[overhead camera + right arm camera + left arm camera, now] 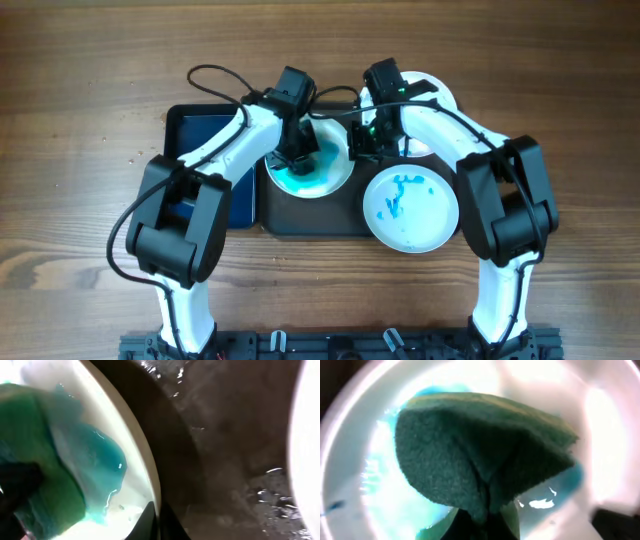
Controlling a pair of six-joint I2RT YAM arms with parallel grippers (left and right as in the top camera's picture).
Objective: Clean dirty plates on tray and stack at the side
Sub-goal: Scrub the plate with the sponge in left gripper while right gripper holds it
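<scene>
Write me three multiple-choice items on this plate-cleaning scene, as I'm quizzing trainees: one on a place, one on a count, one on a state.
1. Where is the green sponge? A. on the floor B. on a shelf C. on the middle plate
2. How many plates show? A. two B. three C. four
3. The front plate is: A. blue-smeared B. wiped clean C. broken
Key: C, the left gripper presses it there; B, the third plate lies at the back right; A, blue streaks mark it.
</scene>
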